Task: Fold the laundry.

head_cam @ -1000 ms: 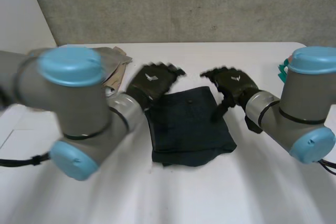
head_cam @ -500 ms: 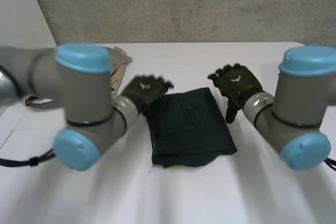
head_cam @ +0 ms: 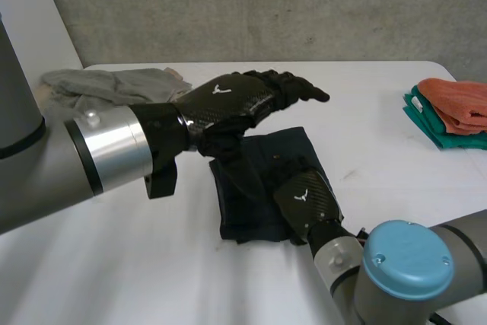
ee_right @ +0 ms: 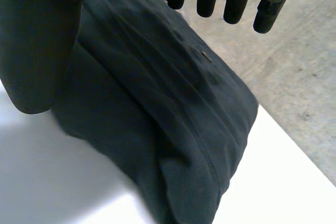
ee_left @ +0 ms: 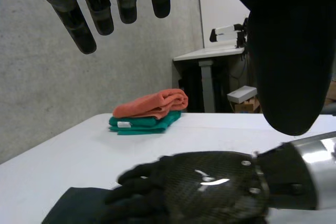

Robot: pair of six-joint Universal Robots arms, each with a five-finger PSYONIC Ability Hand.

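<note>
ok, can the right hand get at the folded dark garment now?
Likely yes. The right hand is open over the near part of the dark garment, nothing between them; the left hand is raised above its far edge, clear of it.

Bright, even, diffuse indoor light.

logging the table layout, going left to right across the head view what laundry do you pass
grey crumpled garment → dark folded garment → folded teal and orange stack
</note>
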